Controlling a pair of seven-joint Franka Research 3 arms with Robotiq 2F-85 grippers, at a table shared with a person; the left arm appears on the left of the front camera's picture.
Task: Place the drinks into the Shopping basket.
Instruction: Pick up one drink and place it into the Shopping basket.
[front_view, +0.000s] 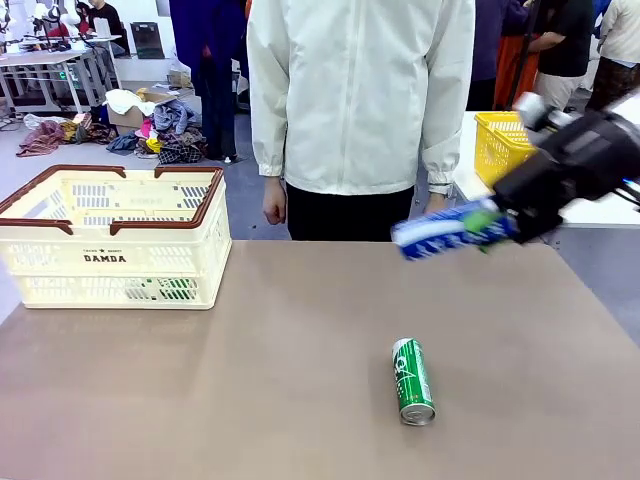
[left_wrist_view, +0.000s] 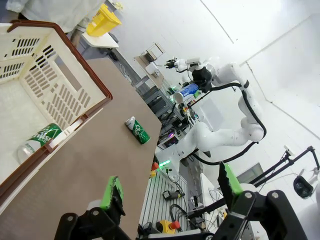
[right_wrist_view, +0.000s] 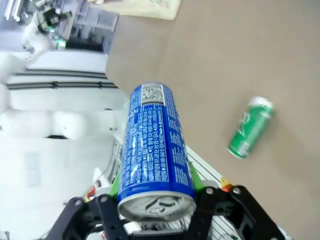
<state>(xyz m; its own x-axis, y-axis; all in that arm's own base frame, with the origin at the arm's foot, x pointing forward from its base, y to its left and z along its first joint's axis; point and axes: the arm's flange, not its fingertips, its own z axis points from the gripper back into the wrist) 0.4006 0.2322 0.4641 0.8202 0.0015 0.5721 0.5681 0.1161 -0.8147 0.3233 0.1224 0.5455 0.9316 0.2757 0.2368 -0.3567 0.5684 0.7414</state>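
My right gripper is shut on the blue-and-white Pocari Sweat can, holding it sideways in the air above the table's far right. In the right wrist view the blue can stands between the green pads, silver top toward the camera. A green can lies on its side on the table in front of it; it also appears as the green can and the green can. The cream Shopping basket stands at the far left with another green can lying inside. My left gripper is open, beside the basket.
A person in a white jacket stands at the far side, hands hanging down. A small yellow basket sits on a side table at the back right. Brown tabletop stretches between the Shopping basket and the lying can.
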